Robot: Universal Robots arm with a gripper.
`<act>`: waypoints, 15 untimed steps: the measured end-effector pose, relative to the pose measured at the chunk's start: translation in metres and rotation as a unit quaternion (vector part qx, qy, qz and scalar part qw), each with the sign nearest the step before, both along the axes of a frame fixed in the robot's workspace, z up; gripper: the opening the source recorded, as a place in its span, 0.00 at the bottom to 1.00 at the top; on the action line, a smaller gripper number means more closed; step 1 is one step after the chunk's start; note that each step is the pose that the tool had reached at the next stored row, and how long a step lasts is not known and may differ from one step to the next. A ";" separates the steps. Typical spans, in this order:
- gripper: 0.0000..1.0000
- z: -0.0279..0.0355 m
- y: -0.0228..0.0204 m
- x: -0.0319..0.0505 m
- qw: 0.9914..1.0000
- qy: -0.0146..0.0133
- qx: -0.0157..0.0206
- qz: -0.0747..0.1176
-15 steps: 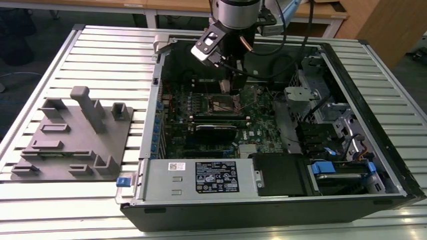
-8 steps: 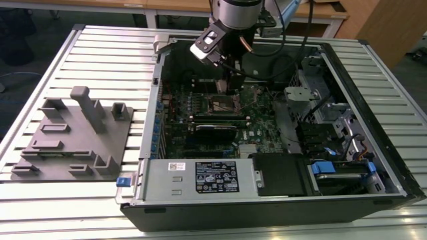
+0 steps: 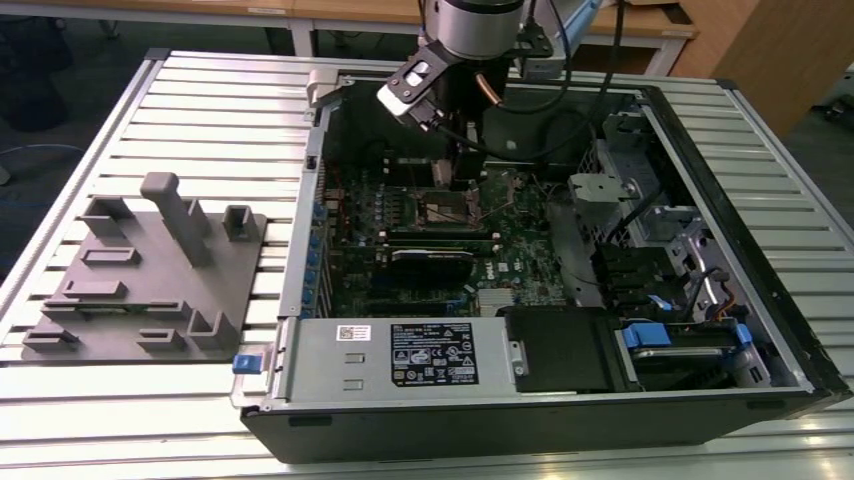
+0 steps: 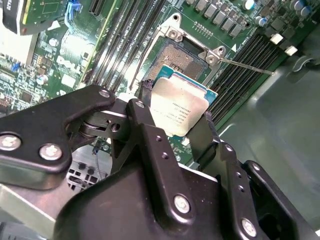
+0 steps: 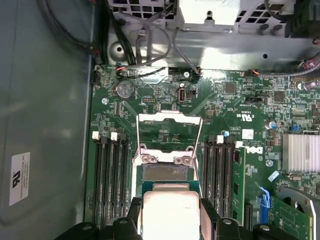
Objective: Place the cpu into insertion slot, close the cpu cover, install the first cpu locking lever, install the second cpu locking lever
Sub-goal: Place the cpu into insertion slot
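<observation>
Second wrist view is showing you the end effector (image 4: 176, 114) clamping the cpu (image 4: 181, 100) by two opposite edges, and it is hanging just short of the uncovered insertion slot (image 4: 182, 56), which is lying straight ahead beyond the cpu's far edge.

Silver-grey cylindrical arm (image 3: 474, 25), matte black angular jaws, round silver screw heads (image 4: 49, 151)
</observation>
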State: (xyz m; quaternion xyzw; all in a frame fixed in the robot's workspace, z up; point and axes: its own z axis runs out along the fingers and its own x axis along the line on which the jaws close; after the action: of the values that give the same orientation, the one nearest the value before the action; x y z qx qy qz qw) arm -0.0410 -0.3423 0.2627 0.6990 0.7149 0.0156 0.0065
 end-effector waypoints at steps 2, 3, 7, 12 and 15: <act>0.54 -0.0004 0.0000 0.0000 1.000 0.000 0.000 0.000; 0.54 -0.0011 0.0001 0.0000 1.000 0.000 0.000 -0.001; 0.54 -0.0031 0.0004 0.0000 1.000 0.000 0.000 -0.001; 0.54 -0.0082 0.0004 -0.0010 1.000 -0.005 0.002 -0.001; 0.54 -0.0107 0.0003 -0.0022 1.000 -0.009 0.002 0.000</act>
State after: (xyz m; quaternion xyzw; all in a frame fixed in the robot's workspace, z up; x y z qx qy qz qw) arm -0.0432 -0.3420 0.2520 0.6991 0.7146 0.0236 0.0116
